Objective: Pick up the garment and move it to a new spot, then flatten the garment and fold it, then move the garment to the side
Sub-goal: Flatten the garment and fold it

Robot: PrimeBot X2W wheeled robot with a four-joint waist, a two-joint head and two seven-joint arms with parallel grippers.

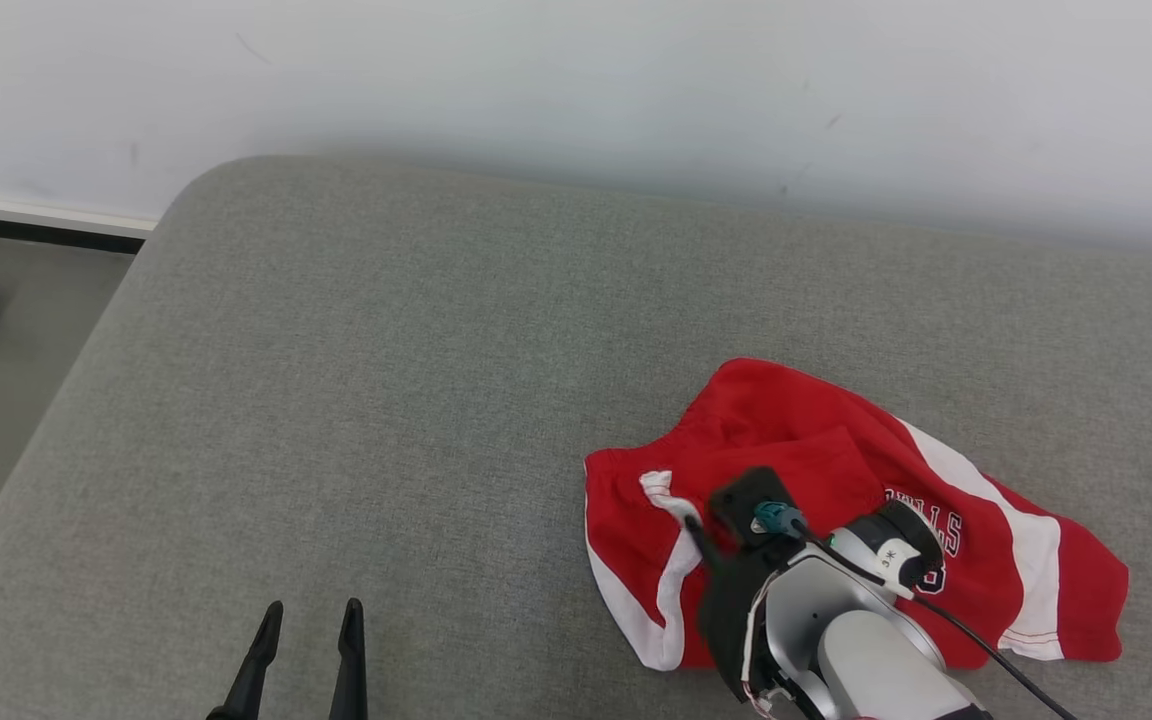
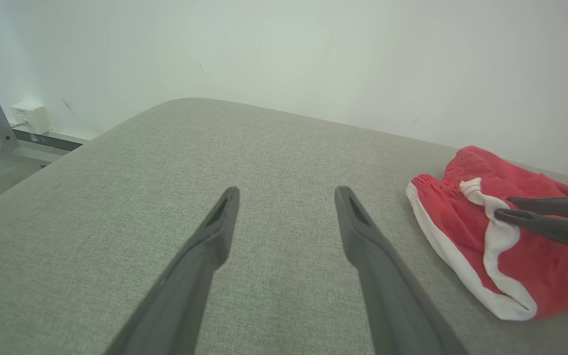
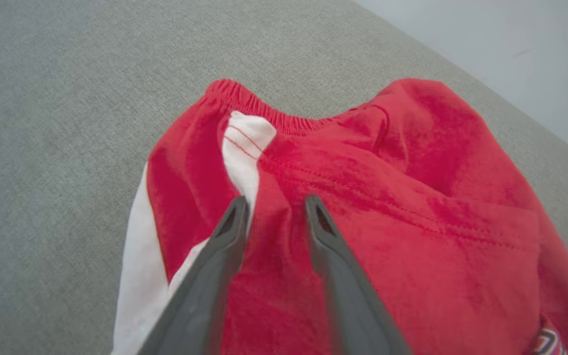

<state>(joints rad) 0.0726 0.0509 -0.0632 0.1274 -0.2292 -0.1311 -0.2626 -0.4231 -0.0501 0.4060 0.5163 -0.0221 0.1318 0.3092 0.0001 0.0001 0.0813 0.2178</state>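
Our right gripper [image 3: 275, 203] stands half closed over a raised fold of the red shorts [image 3: 412, 197], with one finger on each side. We cannot tell if it pinches the cloth. Our left gripper [image 2: 286, 192] is spread wide above the grey cushion [image 1: 386, 380]. The shorts lie crumpled on the right part of the cushion, well apart from the left gripper.

Grey upholstered surface [image 1: 386, 400] against a white wall [image 1: 576, 80].
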